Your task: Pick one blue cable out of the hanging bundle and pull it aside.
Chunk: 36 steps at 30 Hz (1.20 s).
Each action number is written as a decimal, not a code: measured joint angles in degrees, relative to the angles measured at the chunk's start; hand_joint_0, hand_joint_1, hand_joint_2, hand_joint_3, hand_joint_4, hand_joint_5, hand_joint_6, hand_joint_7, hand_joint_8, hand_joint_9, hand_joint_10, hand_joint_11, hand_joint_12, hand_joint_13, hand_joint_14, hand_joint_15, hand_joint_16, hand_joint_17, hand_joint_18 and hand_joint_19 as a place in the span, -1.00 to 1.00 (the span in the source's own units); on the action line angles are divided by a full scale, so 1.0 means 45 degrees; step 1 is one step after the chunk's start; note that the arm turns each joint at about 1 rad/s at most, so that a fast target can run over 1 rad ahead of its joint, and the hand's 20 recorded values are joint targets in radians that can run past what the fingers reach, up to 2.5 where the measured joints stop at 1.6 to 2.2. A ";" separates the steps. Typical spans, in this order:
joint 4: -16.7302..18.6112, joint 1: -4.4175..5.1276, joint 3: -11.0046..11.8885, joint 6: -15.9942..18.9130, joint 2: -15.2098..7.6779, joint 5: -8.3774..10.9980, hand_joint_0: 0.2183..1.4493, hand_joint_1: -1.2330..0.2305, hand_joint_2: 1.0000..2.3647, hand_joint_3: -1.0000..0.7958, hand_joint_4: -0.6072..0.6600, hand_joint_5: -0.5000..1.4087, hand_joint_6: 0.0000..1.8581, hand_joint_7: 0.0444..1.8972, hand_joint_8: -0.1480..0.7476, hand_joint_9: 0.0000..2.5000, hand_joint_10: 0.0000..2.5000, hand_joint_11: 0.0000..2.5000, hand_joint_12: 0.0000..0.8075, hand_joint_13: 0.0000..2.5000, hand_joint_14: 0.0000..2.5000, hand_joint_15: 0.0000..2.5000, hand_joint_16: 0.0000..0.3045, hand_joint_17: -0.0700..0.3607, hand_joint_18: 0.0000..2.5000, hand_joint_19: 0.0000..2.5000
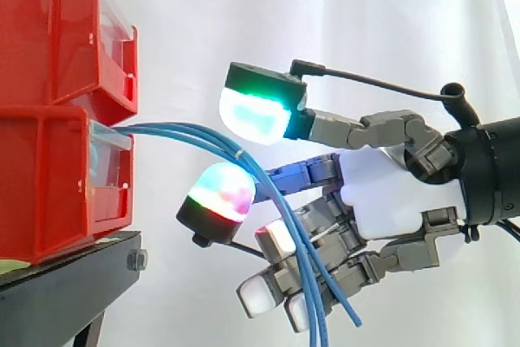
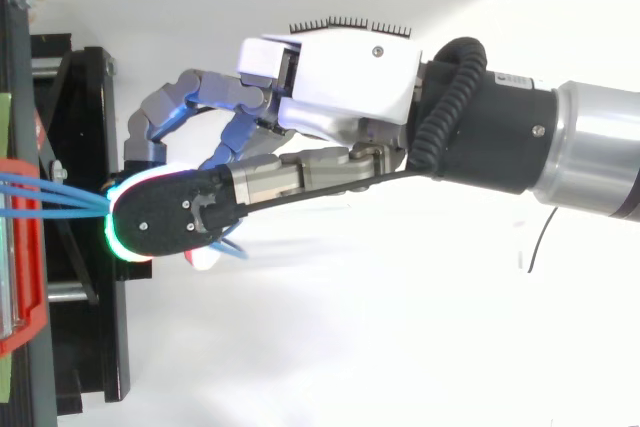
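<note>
Currently: stacked red plastic bins (image 1: 49, 119) on a black metal stand (image 1: 65, 290) sit just beyond the fingertips. The white-palmed robot hand (image 1: 390, 193) is spread: green-glowing pad (image 1: 253, 115) above, magenta-glowing pad (image 1: 221, 193) below the bundle of thin blue cables (image 1: 195, 137), clamping nothing. The bundle drops across the lower fingers. Judgement: pinch only the loose strand nearest the palm (image 1: 341, 302), then draw sideways slowly.

Your item: blue cable bundle (image 1: 195, 136), several thin strands. Leaves front of lower red bin (image 1: 57, 184), arcs right, then droops. Pale tie (image 1: 238, 154) binds strands at bend; below it you see them fan apart, loose ends hanging.
</note>
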 measured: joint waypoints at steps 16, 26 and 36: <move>0.0010 -0.0022 0.0007 0.0000 0.0001 -0.0005 -0.12 -0.50 -0.98 -0.31 -0.46 -0.66 0.03 0.08 -0.19 -0.12 -0.98 -0.39 -0.24 -0.33 -0.98 -0.60 -0.72 -0.23 -0.40 -0.53; -0.0091 -0.0155 0.0009 -0.0047 0.0011 -0.0003 -0.61 -0.20 -1.00 -0.44 -0.21 -0.65 0.01 -0.11 -0.15 -0.08 -0.99 -0.40 -0.15 -0.29 -0.98 -0.57 -0.67 -0.15 -0.36 -0.52; -0.0510 -0.0228 0.0062 -0.0206 0.0095 0.0006 -0.51 0.23 -1.00 -0.44 -0.16 -0.66 0.00 -0.05 -0.13 -0.08 -0.98 -0.38 -0.16 -0.30 -0.98 -0.55 -0.67 -0.15 -0.41 -0.48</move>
